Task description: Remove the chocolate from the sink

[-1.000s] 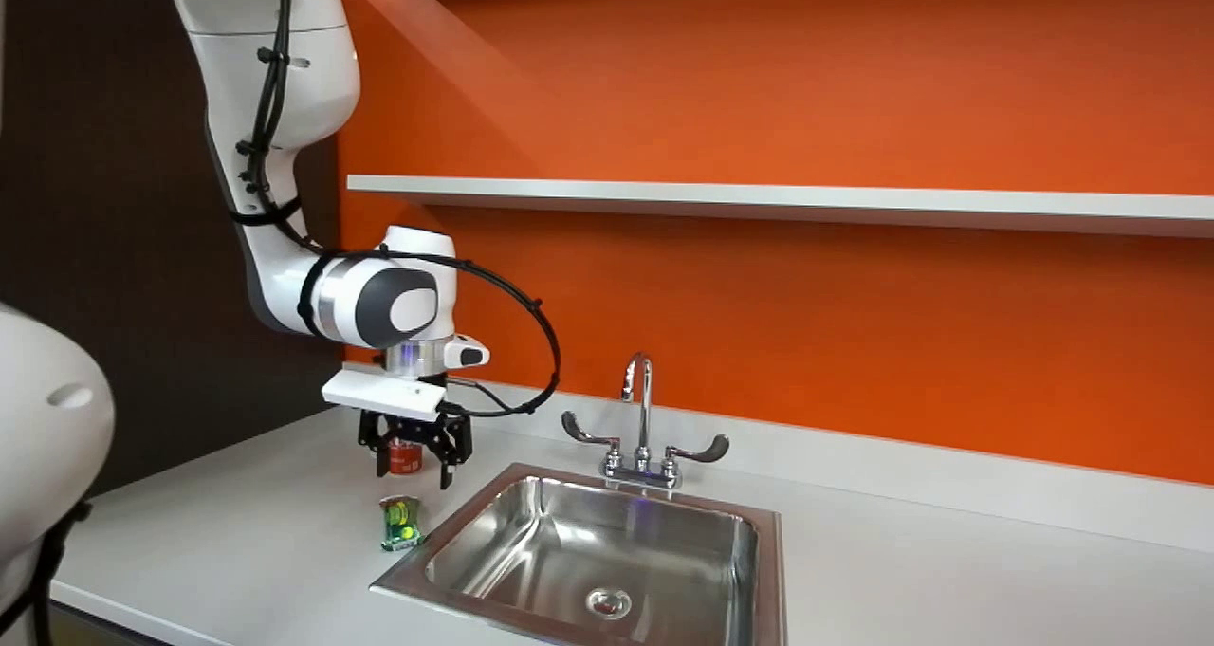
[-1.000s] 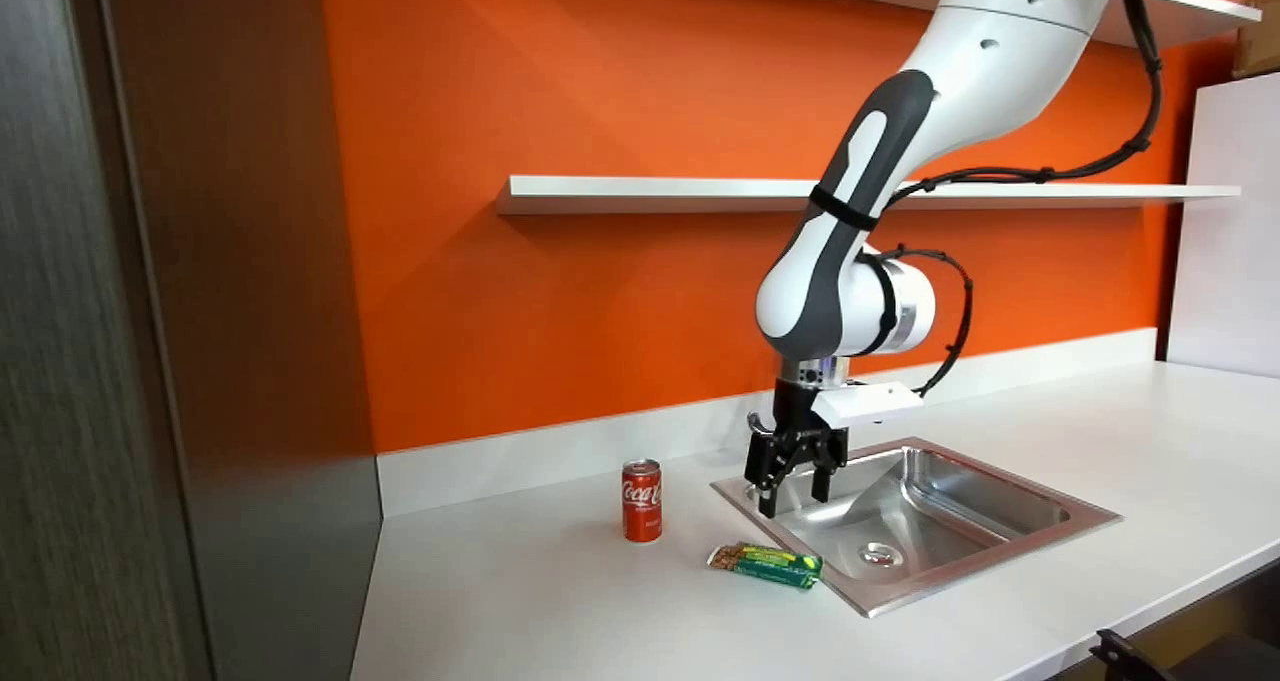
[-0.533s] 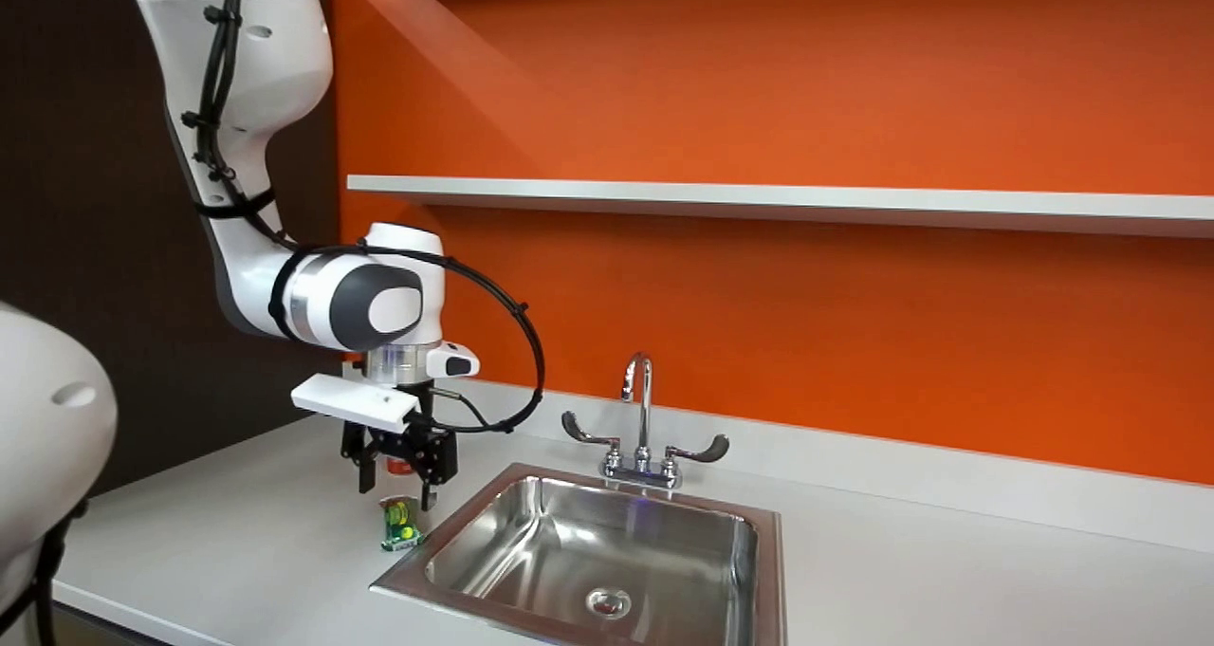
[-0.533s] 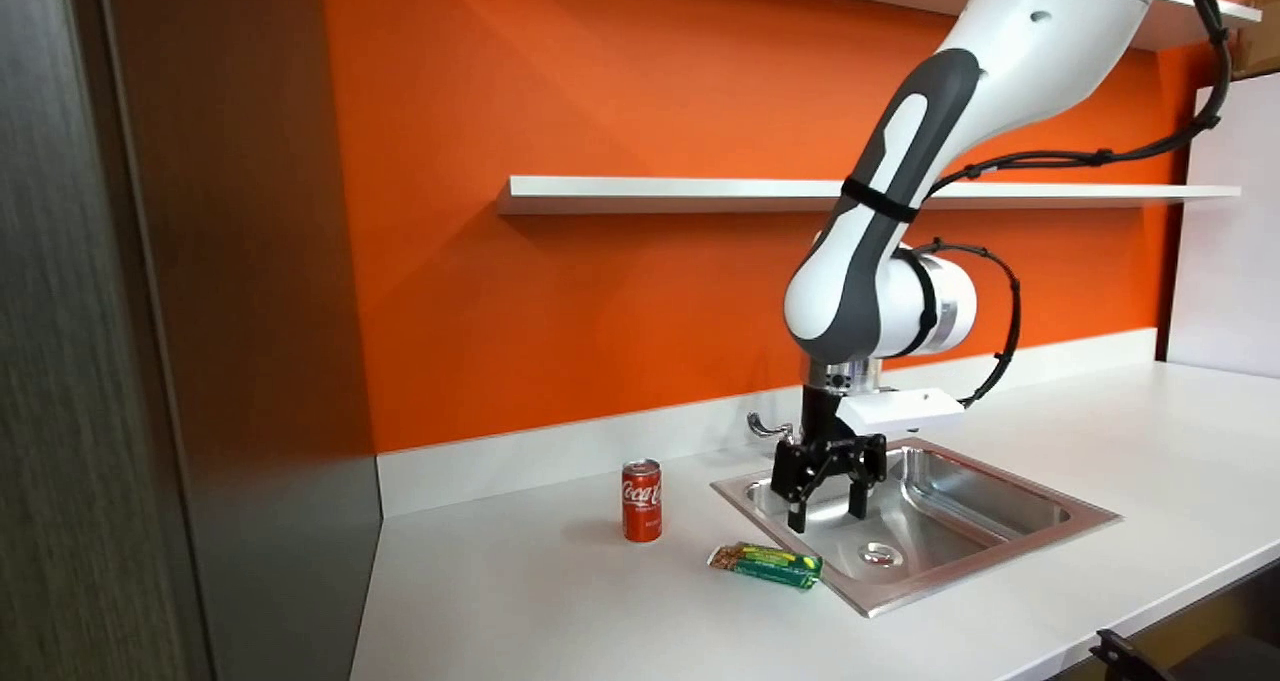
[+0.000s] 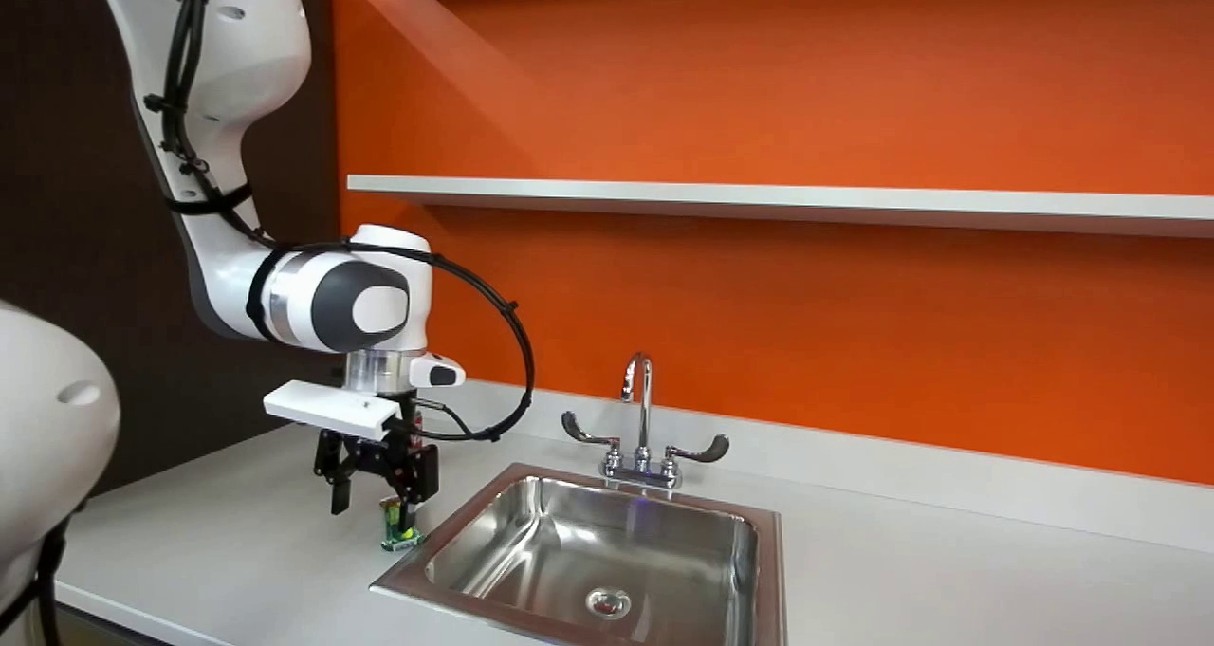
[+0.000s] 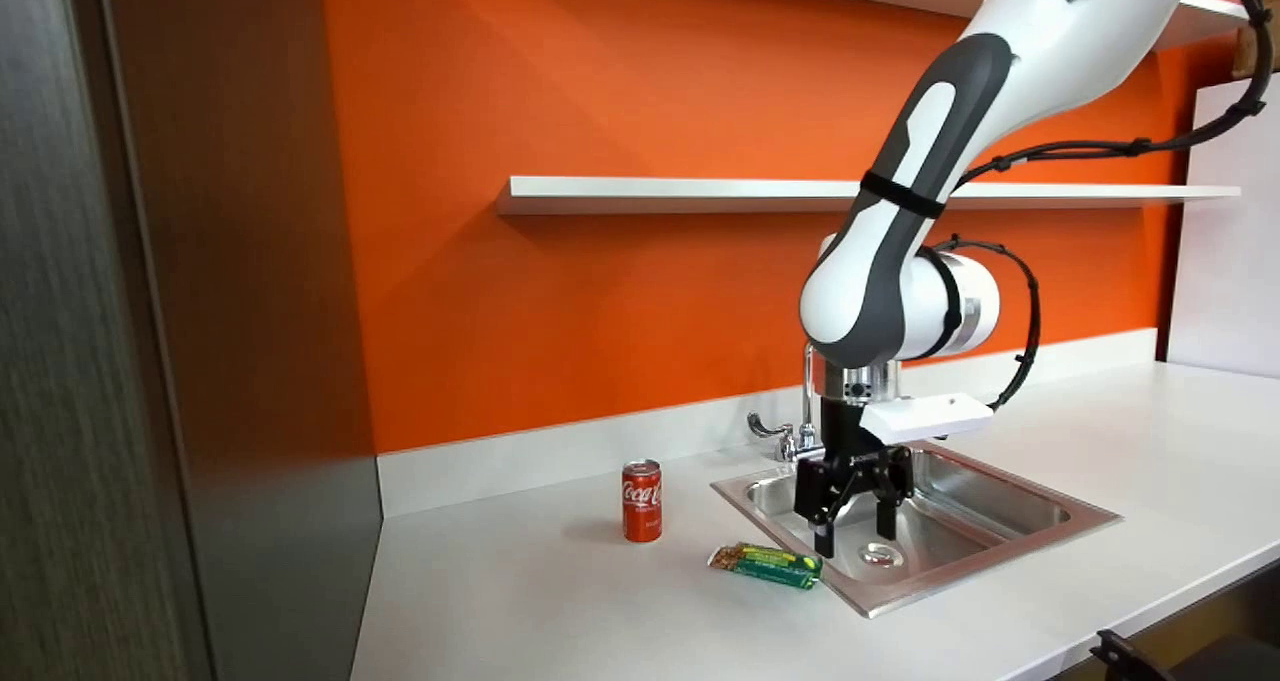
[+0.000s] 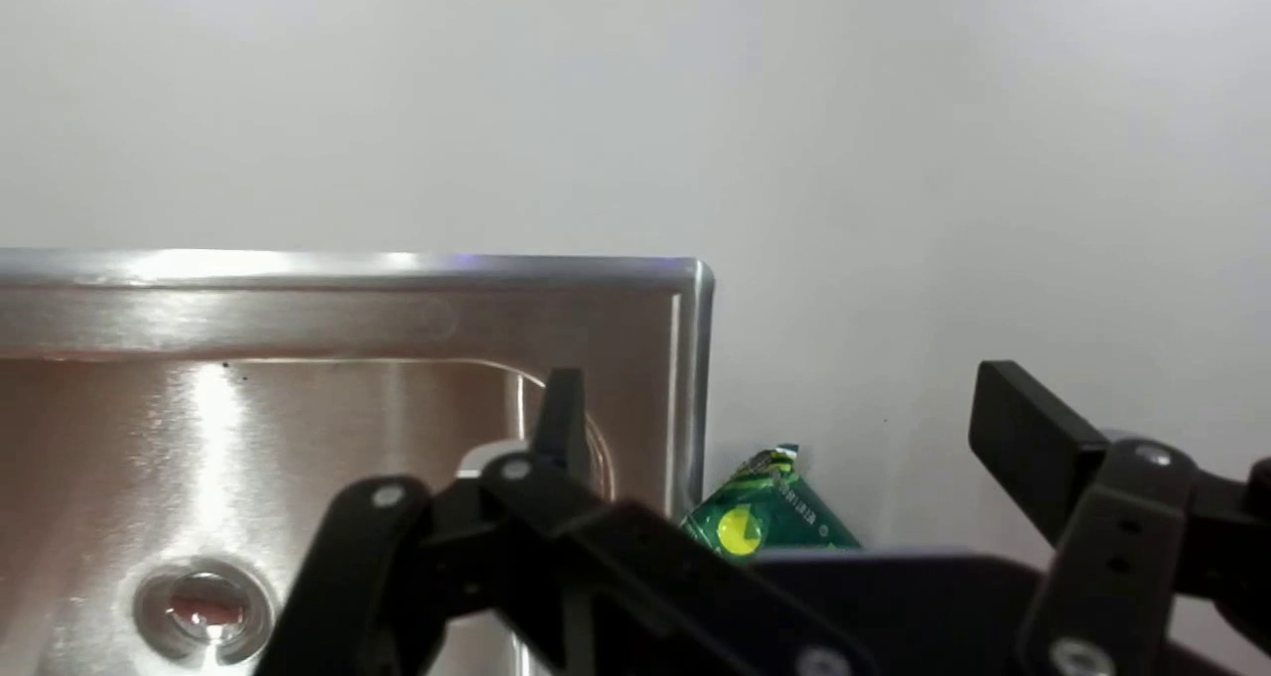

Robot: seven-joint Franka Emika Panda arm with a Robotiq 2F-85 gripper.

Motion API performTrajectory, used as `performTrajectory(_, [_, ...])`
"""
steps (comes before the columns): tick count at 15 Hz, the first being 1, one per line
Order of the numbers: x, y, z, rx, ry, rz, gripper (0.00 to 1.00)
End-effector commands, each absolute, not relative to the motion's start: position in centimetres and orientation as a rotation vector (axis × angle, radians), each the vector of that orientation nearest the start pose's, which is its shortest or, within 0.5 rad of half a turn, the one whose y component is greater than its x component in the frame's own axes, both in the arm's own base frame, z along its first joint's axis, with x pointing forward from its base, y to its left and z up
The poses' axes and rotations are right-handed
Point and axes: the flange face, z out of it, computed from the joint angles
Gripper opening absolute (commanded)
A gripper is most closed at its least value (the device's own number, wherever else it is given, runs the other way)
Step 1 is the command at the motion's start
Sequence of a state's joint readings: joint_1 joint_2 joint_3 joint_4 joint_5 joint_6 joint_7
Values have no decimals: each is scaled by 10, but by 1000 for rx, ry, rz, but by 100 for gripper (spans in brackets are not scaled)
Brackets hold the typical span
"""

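Note:
The chocolate, a small green wrapped bar with yellow, lies on the white counter just outside the sink. It shows in both exterior views. The sink is a steel basin with a broad rim. One end of the bar is at or against that rim. My gripper is open and empty, above the counter by the sink's edge. In the wrist view the fingers are wide apart, one over the sink rim. The chocolate is between them, low, partly hidden by the gripper.
A red soda can stands upright on the counter beyond the bar, mostly behind the gripper in an exterior view. A chrome faucet with two handles rises behind the sink. A white shelf runs along the orange wall.
My open gripper has come towards the counter's front, moving left in an exterior view and right from the opposite angle. The chocolate and the can have not moved.

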State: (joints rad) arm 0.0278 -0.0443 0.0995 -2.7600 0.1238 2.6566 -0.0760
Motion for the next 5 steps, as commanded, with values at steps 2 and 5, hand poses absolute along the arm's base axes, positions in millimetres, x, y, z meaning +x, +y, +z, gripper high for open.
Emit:
performTrajectory(2, [380,44,225,-3090,-140,97,100])
performTrajectory(5, [379,43,225,-3091,-139,98,100])
